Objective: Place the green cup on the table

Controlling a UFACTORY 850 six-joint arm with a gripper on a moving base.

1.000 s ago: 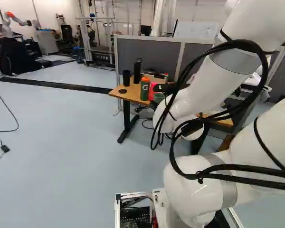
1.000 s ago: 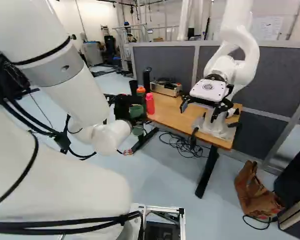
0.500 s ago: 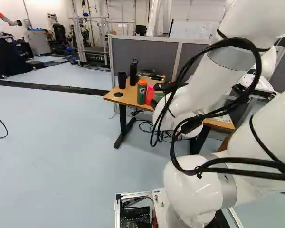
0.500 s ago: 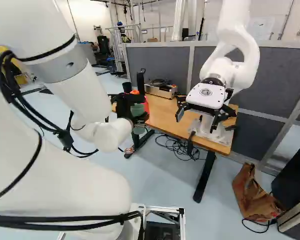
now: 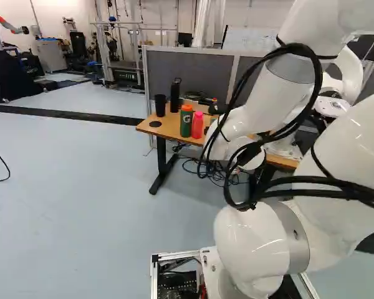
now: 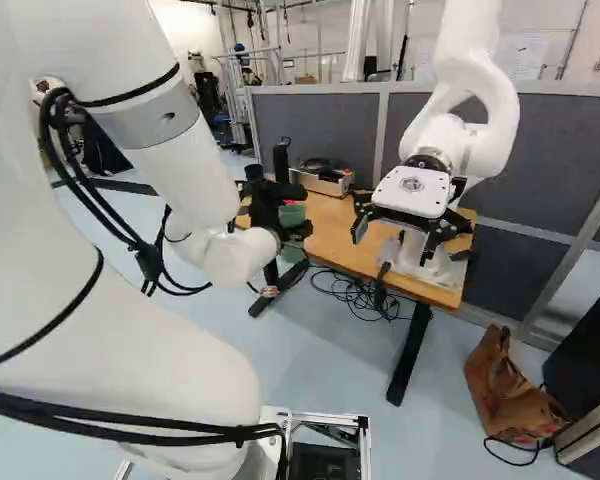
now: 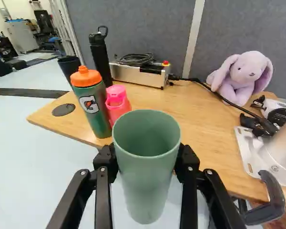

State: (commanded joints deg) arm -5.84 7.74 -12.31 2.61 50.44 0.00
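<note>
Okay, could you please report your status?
Gripper shut on green cup. Cup held off the table. Orange-capped bottle and pink bottle ahead, near table's edge.

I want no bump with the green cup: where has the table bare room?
The table is bare in its middle, between the pink bottle and another robot's mounting plate, on the near side of the metal box and black cable. Crowded is the end where the pink bottle, orange-capped bottle, black flask and black tumbler stand.

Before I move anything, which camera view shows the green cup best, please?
The wrist view: the green cup shows close up, rim and body, in the gripper. The right base view shows it small, partly hidden; the left base view barely a sliver.
</note>
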